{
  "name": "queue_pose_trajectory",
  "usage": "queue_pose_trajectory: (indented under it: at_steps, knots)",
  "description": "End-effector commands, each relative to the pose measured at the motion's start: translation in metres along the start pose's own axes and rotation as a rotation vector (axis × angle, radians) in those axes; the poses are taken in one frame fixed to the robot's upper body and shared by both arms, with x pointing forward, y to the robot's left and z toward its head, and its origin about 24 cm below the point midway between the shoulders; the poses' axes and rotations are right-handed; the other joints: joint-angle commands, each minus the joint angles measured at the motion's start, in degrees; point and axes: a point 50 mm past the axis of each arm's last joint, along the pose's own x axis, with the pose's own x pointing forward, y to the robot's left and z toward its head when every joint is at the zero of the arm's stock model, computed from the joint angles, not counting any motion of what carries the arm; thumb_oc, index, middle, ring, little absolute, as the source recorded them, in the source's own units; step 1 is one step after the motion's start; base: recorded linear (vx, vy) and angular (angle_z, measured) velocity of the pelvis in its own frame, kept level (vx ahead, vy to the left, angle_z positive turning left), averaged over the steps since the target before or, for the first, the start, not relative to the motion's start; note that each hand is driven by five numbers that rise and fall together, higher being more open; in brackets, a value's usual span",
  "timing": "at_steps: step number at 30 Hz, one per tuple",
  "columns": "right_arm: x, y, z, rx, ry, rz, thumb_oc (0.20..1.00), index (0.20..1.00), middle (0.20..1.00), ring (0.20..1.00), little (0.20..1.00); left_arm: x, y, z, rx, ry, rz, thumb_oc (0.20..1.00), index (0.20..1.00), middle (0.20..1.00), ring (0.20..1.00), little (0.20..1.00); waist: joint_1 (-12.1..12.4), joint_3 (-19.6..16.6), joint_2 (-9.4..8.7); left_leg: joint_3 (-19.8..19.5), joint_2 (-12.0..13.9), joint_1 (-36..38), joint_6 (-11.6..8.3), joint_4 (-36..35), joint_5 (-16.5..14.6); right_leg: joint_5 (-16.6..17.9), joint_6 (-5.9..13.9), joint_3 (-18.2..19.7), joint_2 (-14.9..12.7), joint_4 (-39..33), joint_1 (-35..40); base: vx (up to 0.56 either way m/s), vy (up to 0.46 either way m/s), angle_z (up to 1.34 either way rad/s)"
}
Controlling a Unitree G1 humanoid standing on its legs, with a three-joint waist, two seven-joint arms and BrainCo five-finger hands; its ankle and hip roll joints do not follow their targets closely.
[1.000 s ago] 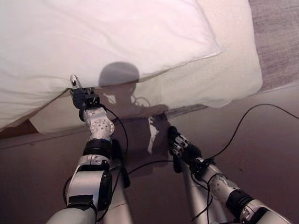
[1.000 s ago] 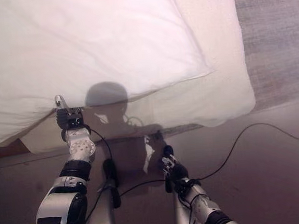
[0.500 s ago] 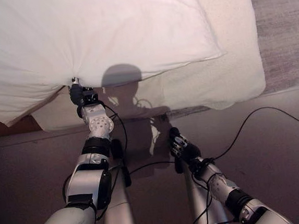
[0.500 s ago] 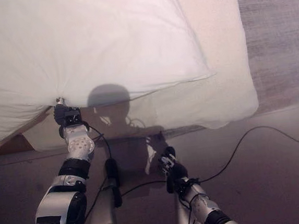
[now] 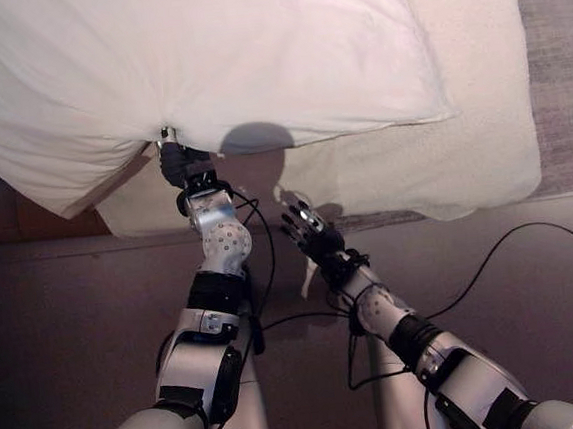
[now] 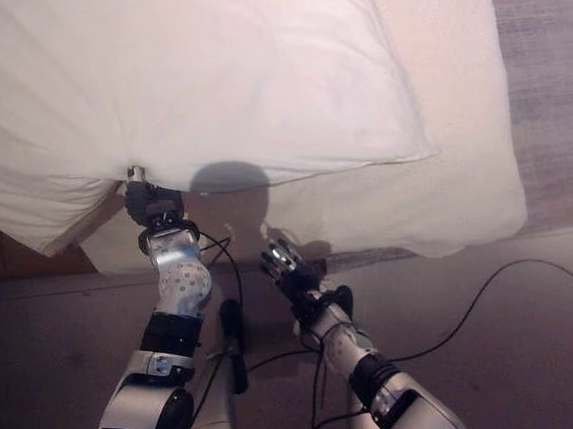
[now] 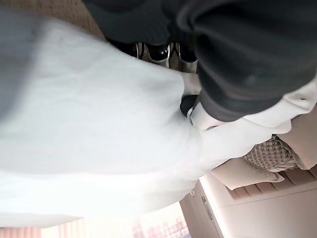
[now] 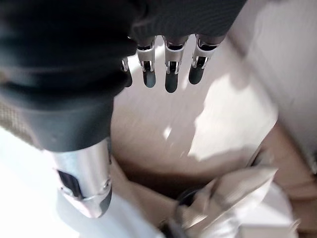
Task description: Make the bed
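Note:
A puffy white duvet [image 5: 202,51] lies over the bed, on a cream sheet [image 5: 461,149] that hangs down the near side. My left hand [image 5: 176,166] is up at the duvet's near edge and shut on it, and the cloth puckers around the grip. In the left wrist view the white cloth presses against the curled fingers [image 7: 158,50]. My right hand [image 5: 308,233] hovers in front of the bed's side, just below the cream sheet. It is open, with straight fingers [image 8: 168,74] holding nothing.
A brown bed base [image 5: 50,210] shows under the duvet's left corner. Dark floor [image 5: 66,334] runs along the near side of the bed. A grey rug [image 5: 557,40] lies past the bed's right edge.
The camera has shifted, so the bed sits further right in view. My left hand has closed on the duvet's edge, bunching the cloth. My right hand has moved mostly level in front of the bed's side.

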Motion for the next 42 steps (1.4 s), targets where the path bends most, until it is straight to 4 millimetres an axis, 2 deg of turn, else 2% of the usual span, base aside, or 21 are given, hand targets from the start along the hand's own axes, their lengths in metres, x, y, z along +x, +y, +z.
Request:
queue_pose_trajectory:
  at_steps: [1,10,15,16,18,19,24,26,34,37,41,42]
  knots:
    - [0.000,0.021,-0.005,0.130,-0.053,0.076,1.000,1.000,1.000,1.000,1.000,-0.021,-0.042,-0.006,0.008,0.007,-0.274,0.200,0.200,0.200,0.200,0.200,-0.1,-1.8,4.23,2.6,-6.0,-0.9,5.45,-0.3,-2.6,1.8,1.16,-2.9,4.1,-5.6,2.0,0.00,0.017,0.05]
    - [0.005,0.046,0.011,0.221,-0.105,0.189,1.000,1.000,1.000,1.000,1.000,-0.040,-0.055,0.009,0.014,-0.011,-0.377,0.200,0.200,0.200,0.200,0.200,1.4,-1.1,5.42,1.9,-6.8,0.0,5.88,-0.9,-2.5,1.4,1.02,-3.2,3.7,-5.8,2.9,0.00,0.005,0.05]
    - [0.001,0.060,0.026,0.240,-0.157,0.277,1.000,1.000,1.000,1.000,1.000,-0.047,-0.057,0.025,0.013,-0.065,-0.389,0.200,0.200,0.200,0.200,0.200,1.7,-0.8,5.83,1.5,-7.1,0.4,6.07,-0.9,-2.5,1.3,1.00,-3.3,3.6,-5.8,3.3,0.01,0.000,0.03]
    - [0.000,0.063,0.035,0.238,-0.190,0.295,1.000,1.000,1.000,1.000,1.000,-0.048,-0.058,0.032,0.025,-0.096,-0.394,0.200,0.200,0.200,0.200,0.200,1.8,-0.9,5.94,1.3,-7.2,0.4,6.19,-0.9,-2.6,1.2,1.00,-3.4,3.5,-5.8,3.2,0.01,0.009,0.07]
    - [-0.001,0.063,0.038,0.241,-0.204,0.299,1.000,1.000,1.000,1.000,1.000,-0.048,-0.058,0.036,0.039,-0.115,-0.393,0.200,0.200,0.200,0.200,0.200,1.9,-0.9,6.05,1.3,-7.3,0.4,6.22,-1.0,-2.6,1.1,1.02,-3.4,3.5,-5.8,3.2,0.01,0.003,0.03]
    - [-0.002,0.064,0.049,0.246,-0.242,0.314,1.000,1.000,1.000,1.000,1.000,-0.048,-0.057,0.045,0.054,-0.161,-0.384,0.200,0.200,0.200,0.200,0.200,2.1,-0.9,6.24,1.1,-7.4,0.3,6.25,-0.9,-2.7,1.0,1.03,-3.5,3.3,-5.6,3.2,0.00,0.000,0.00]
    - [-0.005,0.063,0.067,0.274,-0.326,0.318,1.000,1.000,1.000,1.000,1.000,-0.049,-0.055,0.058,0.073,-0.232,-0.346,0.200,0.200,0.200,0.200,0.200,2.5,-1.0,6.73,0.9,-7.7,0.2,6.47,-0.5,-3.0,0.7,1.04,-3.4,3.1,-5.2,2.9,0.00,0.000,0.00]
    - [-0.007,0.064,0.085,0.299,-0.408,0.322,1.000,1.000,1.000,1.000,1.000,-0.047,-0.054,0.068,0.105,-0.284,-0.326,0.200,0.200,0.200,0.200,0.200,2.8,-1.2,7.16,0.9,-7.7,0.0,6.59,-0.5,-3.1,0.5,1.14,-3.5,2.9,-4.8,2.6,0.00,0.000,0.00]
    - [-0.014,0.069,0.113,0.325,-0.536,0.353,1.000,1.000,1.000,1.000,1.000,-0.045,-0.050,0.080,0.171,-0.352,-0.279,0.200,0.200,0.200,0.200,0.200,3.1,-1.5,7.63,0.8,-7.9,-0.4,6.76,-0.8,-2.8,0.6,1.09,-3.4,2.8,-4.7,2.0,0.00,0.000,0.00]
    - [-0.019,0.067,0.128,0.303,-0.590,0.343,1.000,1.000,1.000,1.000,1.000,-0.040,-0.043,0.087,0.232,-0.386,-0.225,0.200,0.200,0.200,0.200,0.200,3.0,-1.5,7.76,0.9,-7.9,-0.8,6.93,-0.2,-3.1,0.6,1.17,-3.4,2.5,-4.3,1.7,0.00,0.000,0.00]
    - [-0.023,0.065,0.138,0.305,-0.628,0.327,1.000,1.000,1.000,1.000,1.000,-0.037,-0.039,0.095,0.267,-0.419,-0.193,0.200,0.200,0.200,0.200,0.200,3.0,-1.6,7.96,1.0,-7.9,-0.9,6.99,-0.2,-3.1,0.6,1.22,-3.3,2.5,-4.1,1.4,0.00,0.000,0.00]
    - [-0.025,0.061,0.144,0.299,-0.649,0.305,1.000,1.000,1.000,1.000,1.000,-0.036,-0.037,0.102,0.292,-0.450,-0.167,0.200,0.200,0.200,0.200,0.200,3.0,-1.8,8.06,1.0,-7.9,-0.7,6.93,-0.1,-3.5,0.2,1.29,-3.3,2.5,-4.0,1.7,0.00,0.000,0.00]
